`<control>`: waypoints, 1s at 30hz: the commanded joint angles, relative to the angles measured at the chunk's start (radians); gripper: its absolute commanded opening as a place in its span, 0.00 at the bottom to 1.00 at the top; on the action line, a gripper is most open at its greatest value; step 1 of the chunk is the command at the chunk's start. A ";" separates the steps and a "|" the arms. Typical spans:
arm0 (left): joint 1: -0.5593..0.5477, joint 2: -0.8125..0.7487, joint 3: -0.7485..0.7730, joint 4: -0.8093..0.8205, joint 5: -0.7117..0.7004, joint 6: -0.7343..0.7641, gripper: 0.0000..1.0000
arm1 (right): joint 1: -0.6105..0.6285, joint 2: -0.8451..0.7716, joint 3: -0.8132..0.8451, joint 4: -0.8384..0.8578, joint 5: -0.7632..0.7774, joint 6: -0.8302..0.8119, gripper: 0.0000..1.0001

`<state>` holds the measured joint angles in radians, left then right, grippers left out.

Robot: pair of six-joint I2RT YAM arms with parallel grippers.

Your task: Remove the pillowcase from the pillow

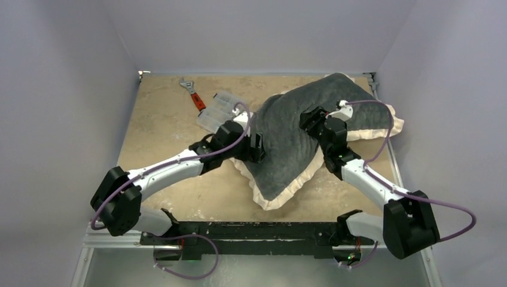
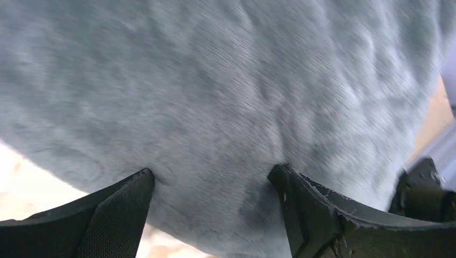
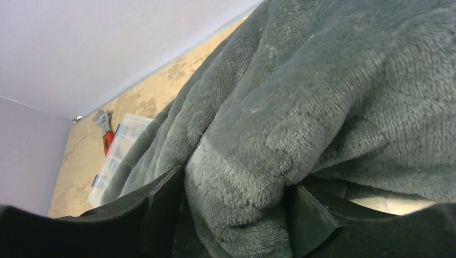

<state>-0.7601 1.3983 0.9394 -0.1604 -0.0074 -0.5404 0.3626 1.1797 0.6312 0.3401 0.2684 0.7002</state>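
The pillowcase (image 1: 293, 140) lies diagonally, near-left to far-right; right hand (image 3: 234, 215) open around its plush, left hand (image 2: 212, 185) spread against it.

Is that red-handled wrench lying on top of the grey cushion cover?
No. The wrench lies on the bare table, left of the pillowcase.

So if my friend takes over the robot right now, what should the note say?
Left gripper: jaws apart, fingers pressed against the grey plush, nothing pinched.
Right gripper: open around a bunched fold of the pillowcase.
The pillowcase lies on the table, grey side up, frill showing.
The pillow is not visible, presumably inside.
Done: both grippers at the fabric.
Left: pull the cover off.
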 commanded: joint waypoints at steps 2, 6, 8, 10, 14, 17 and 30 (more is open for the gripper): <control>-0.163 -0.035 -0.131 0.217 0.118 -0.110 0.81 | 0.021 0.112 -0.028 0.179 -0.184 -0.016 0.68; -0.319 -0.052 -0.209 0.314 0.053 -0.187 0.81 | 0.022 0.210 -0.005 0.271 -0.307 -0.073 0.71; -0.380 -0.049 -0.206 0.310 -0.002 -0.194 0.81 | 0.022 0.237 0.019 0.289 -0.336 -0.091 0.72; -0.419 -0.047 -0.183 0.277 -0.059 -0.190 0.81 | 0.023 0.249 0.047 0.289 -0.340 -0.106 0.72; -0.441 -0.072 -0.131 0.192 -0.122 -0.183 0.82 | 0.023 0.215 0.115 0.216 -0.300 -0.129 0.80; -0.441 -0.133 -0.086 0.094 -0.201 -0.160 0.83 | 0.021 0.122 0.123 0.137 -0.251 -0.105 0.96; -0.216 -0.179 0.089 -0.057 -0.489 0.085 0.96 | -0.116 -0.173 0.020 -0.099 0.060 0.118 0.99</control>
<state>-1.0748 1.2064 1.0210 -0.2401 -0.4484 -0.5507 0.3408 1.0523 0.7002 0.2878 0.2901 0.7254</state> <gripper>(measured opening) 0.946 0.987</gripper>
